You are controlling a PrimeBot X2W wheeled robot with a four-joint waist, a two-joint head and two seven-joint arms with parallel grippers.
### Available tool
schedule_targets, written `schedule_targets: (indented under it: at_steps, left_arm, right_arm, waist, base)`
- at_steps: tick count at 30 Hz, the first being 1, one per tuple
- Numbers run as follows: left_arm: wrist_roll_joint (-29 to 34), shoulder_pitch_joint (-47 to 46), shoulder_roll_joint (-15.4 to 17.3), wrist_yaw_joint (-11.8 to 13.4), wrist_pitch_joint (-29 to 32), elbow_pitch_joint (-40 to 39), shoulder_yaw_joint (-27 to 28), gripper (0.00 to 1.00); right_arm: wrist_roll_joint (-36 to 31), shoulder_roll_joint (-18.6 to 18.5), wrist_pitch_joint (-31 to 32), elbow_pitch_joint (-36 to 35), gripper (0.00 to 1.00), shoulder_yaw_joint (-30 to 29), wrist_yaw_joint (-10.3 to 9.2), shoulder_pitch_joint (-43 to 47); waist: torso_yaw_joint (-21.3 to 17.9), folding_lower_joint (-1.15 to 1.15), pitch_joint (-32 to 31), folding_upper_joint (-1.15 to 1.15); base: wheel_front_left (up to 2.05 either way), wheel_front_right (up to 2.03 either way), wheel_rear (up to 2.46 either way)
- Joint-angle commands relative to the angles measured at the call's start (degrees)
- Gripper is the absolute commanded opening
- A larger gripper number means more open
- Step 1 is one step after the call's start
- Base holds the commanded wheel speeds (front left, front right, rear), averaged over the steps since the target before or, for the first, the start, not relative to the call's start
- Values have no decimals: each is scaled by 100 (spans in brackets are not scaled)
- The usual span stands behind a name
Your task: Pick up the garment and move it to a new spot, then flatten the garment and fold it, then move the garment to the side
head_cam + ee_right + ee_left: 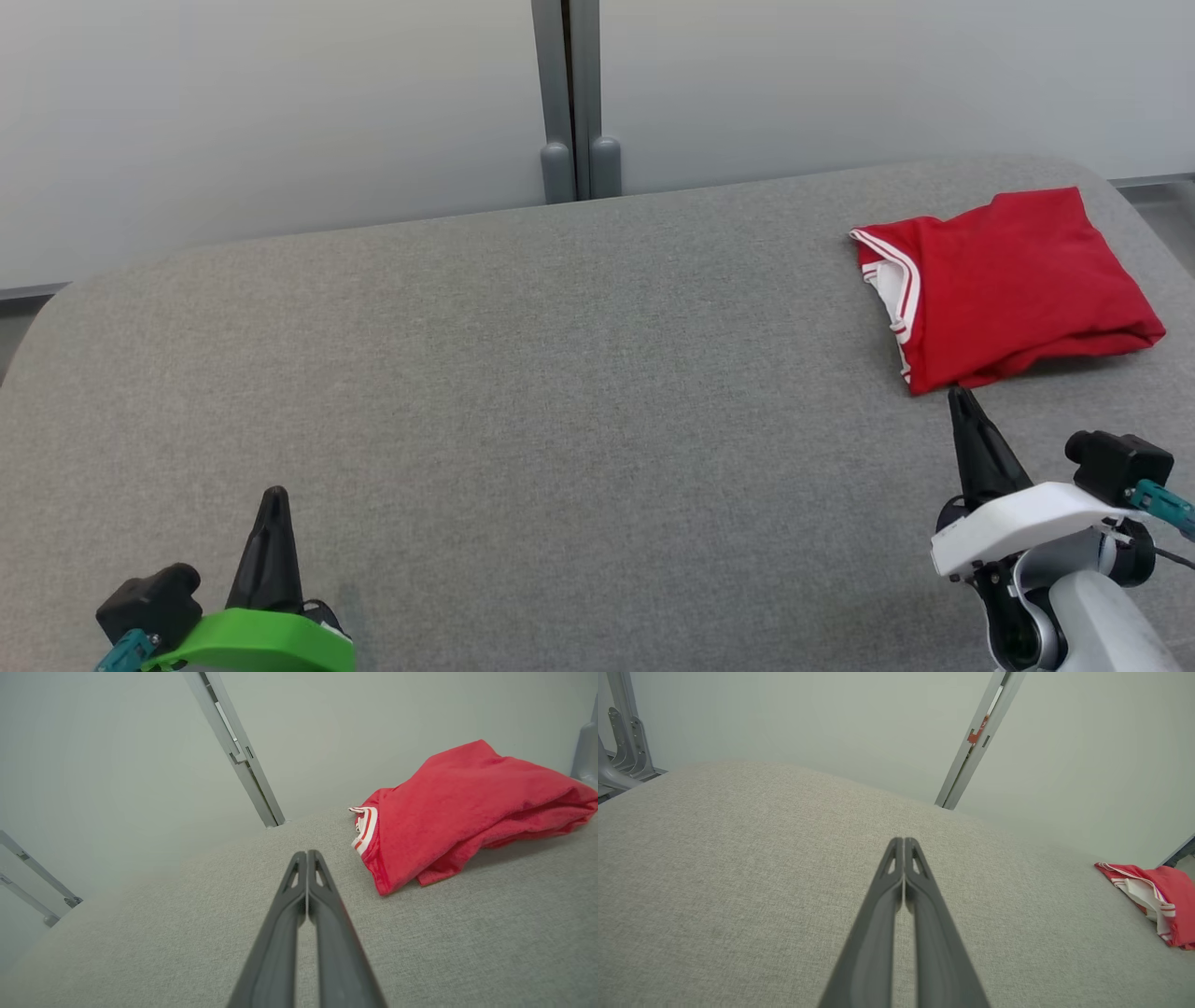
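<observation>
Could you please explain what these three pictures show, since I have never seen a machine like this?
This is a wheeled robot with two arms; each arm ends in a gripper with two long dark fingers. The wide picture comes from a camera on its head, looking down at a grey fabric-covered surface. There the left gripper sits at the lower left, on a green mount, and the right gripper at the lower right, on a white one. The other two pictures come from a camera on each wrist, looking along that arm's own fingers. In both, the jaws are shut and hold nothing. The one thing lying on the surface is a folded red garment with red-and-white striped trim, at the far right. The right gripper's tip is just in front of its near edge; I cannot tell whether it touches.
</observation>
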Motion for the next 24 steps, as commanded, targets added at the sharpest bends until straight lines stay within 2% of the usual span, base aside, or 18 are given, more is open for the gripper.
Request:
schedule_targets:
  at_steps: [1,24]
  left_arm:
    - [-251,-147,27,-3,51,-118,39,0]
    - [-2182,-303,8,-6,574,-172,166,0]
  right_arm:
    - [234,-20,57,-132,0,-71,-1,-82]
    - [2022,198,579,-318,0,-371,-2,22]
  waist:
    - [3,0,3,0]
    - [38,0,42,0]
  base:
    - [0,0,0]
    - [0,0,0]
